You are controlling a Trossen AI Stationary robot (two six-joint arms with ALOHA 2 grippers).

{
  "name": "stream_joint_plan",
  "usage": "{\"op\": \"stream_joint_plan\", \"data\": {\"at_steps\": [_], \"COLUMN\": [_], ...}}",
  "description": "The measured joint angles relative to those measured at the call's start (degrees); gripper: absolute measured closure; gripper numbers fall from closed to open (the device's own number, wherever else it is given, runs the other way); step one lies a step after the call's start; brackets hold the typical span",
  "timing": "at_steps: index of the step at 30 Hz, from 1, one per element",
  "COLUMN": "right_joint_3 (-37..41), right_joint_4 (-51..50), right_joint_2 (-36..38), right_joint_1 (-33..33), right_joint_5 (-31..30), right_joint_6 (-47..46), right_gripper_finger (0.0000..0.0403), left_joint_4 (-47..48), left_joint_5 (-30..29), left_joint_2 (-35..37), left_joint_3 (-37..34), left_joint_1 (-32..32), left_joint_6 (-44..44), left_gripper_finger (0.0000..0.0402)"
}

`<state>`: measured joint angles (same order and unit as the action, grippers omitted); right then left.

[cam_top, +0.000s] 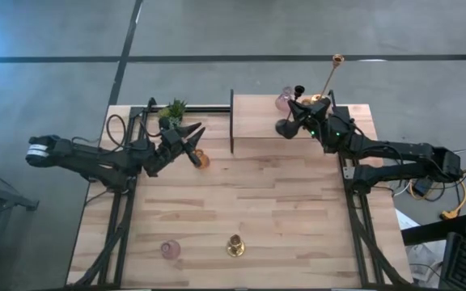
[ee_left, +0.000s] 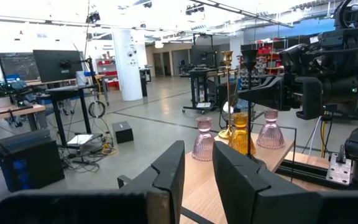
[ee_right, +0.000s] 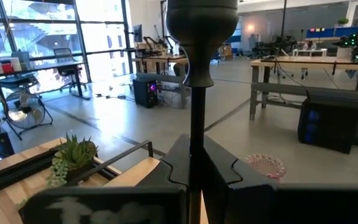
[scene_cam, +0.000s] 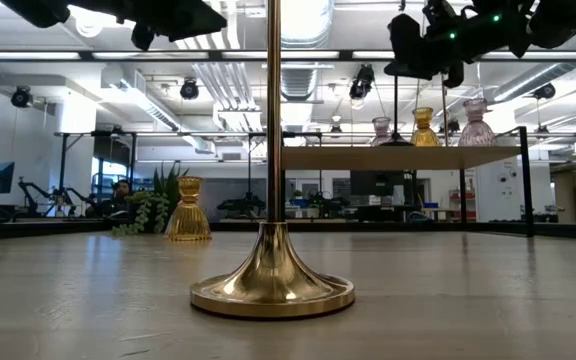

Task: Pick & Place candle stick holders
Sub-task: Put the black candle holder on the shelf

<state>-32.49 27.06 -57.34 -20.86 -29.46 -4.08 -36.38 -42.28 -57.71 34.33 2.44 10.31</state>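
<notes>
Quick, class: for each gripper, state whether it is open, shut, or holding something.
Left gripper: open, holding nothing, above the amber glass holder.
Right gripper: shut on the black stemmed holder over the raised shelf.

Parted left claw [ee_left: 197,177] before two pink holders [ee_left: 204,138], amber holder [ee_left: 241,134]

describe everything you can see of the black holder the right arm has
The black holder is matte and dark, like metal: a rounded cup on top, a small knob under it, then a thin straight stem. It stands upright, and the right end effector is shut on the stem. From above, its round base shows over the raised shelf at the table's back right. Whether the base touches the shelf cannot be told.
</notes>
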Motion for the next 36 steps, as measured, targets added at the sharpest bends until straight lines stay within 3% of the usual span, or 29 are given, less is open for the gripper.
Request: {"op": "stream_joint_plan", "data": {"at_steps": [30, 36], "right_joint_3": [0.15, 0.26], "right_joint_4": [-0.75, -1.12], "right_joint_2": [0.17, 0.10], "right_joint_1": [-0.04, -0.04], "right_joint_5": [1.41, 1.42], "right_joint_6": [0.05, 0.39], "right_gripper_finger": [0.0383, 0.0355], "left_joint_4": [-0.03, -0.02], "left_joint_5": [0.00, 0.02], "left_joint_2": [0.00, 0.00], "left_joint_3": [0.00, 0.00], "left_joint_1": [0.00, 0.00], "left_joint_6": [-0.24, -0.24], "left_gripper_finger": [0.0314, 0.0314]}}
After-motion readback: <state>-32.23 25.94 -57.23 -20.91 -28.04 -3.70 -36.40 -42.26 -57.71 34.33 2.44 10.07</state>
